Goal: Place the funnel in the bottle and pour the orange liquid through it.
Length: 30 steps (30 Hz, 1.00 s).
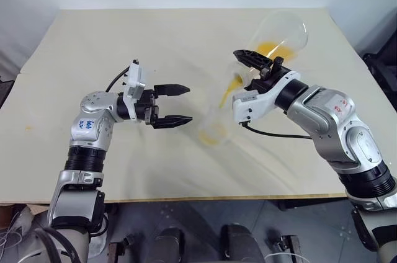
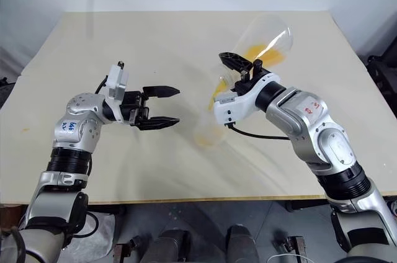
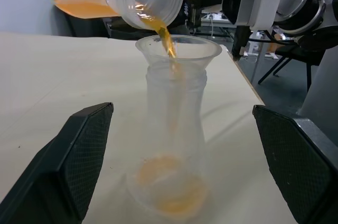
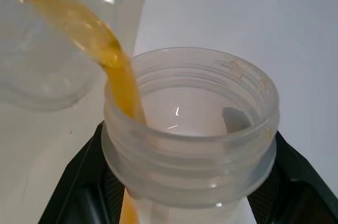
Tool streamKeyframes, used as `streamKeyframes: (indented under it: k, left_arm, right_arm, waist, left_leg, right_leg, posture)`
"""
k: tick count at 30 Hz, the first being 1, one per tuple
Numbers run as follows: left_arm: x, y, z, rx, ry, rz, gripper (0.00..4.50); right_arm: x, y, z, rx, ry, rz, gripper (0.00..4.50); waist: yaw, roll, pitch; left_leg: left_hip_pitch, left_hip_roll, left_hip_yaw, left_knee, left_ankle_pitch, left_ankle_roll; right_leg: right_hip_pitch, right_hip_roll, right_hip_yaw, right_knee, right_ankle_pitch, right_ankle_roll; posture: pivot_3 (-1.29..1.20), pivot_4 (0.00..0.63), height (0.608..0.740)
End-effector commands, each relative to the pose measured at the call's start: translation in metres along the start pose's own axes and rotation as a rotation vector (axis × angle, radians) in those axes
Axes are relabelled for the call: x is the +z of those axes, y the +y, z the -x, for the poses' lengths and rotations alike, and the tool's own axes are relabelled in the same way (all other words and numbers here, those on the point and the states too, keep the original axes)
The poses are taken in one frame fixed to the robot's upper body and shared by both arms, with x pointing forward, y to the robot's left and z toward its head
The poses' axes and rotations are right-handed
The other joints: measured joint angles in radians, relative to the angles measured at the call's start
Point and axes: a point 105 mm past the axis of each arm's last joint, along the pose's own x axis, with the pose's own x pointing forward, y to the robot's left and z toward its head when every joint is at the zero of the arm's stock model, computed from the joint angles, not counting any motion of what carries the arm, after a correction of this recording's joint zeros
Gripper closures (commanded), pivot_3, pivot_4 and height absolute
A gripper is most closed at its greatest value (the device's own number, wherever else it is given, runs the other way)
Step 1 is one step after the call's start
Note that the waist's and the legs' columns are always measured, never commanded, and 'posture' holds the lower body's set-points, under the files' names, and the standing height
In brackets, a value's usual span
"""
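Tilted mouth-down over the desk (image 1: 93,170): a larger clear flask (image 1: 282,30), pinched at its threaded neck between the fingers of the right gripper (image 1: 253,71), pads mostly hidden behind the neck in the right wrist view. Streaming from its lip, the orange liquid (image 3: 165,38), with more pooled in the flask's raised body and a shallow layer gathered in the base of the bottle (image 3: 174,145). Standing upright on the desk just below the flask's mouth, between the two arms, the bottle; nearly invisible from the head views, its clear walls blending into the pale surface apart from the orange patch at its foot. Seated in the bottle's neck, the funnel (image 3: 178,49), cone rim showing, stem blurred behind the clear wall and hard to trace. Level beside the bottle, the left gripper (image 1: 172,106), fingers spread wide to either side, apparently clear of the bottle. Cut off at the wrist view's edge: the flask's far end.
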Motion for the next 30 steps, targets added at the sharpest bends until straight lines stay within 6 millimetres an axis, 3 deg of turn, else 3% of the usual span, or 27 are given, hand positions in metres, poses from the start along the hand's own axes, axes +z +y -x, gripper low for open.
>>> streamKeyframes:
  k: [1, 16, 30]
  left_arm:
    - [0.012, 0.003, -0.002, -0.006, -0.007, -0.059, 0.00]
    - [0.011, 0.002, -0.002, -0.010, -0.007, -0.052, 0.00]
    - [0.011, -0.004, 0.014, 0.010, 0.010, -0.061, 0.00]
  right_arm:
    - [-0.006, -0.022, 0.006, -0.084, 0.017, 0.045, 2.04]
    - [-0.003, -0.023, 0.005, -0.082, -0.005, 0.075, 2.04]
    - [-0.003, -0.025, 0.004, -0.086, -0.016, 0.092, 2.04]
  waist:
    - [0.000, 0.000, 0.000]
    - [0.000, 0.000, 0.000]
    - [-0.001, 0.000, 0.000]
  left_leg:
    - [0.000, 0.000, 0.000, 0.000, 0.000, 0.000]
    - [0.000, 0.000, 0.000, 0.000, 0.000, 0.000]
    - [0.000, 0.000, 0.000, 0.000, 0.000, 0.000]
  right_leg:
    - [0.000, 0.000, 0.000, 0.000, 0.000, 0.000]
    - [0.000, 0.000, 0.000, 0.000, 0.000, 0.000]
    - [0.000, 0.000, 0.000, 0.000, 0.000, 0.000]
  posture:
    - [0.00, 0.150, 0.740]
    - [0.00, 0.150, 0.740]
    - [0.00, 0.150, 0.740]
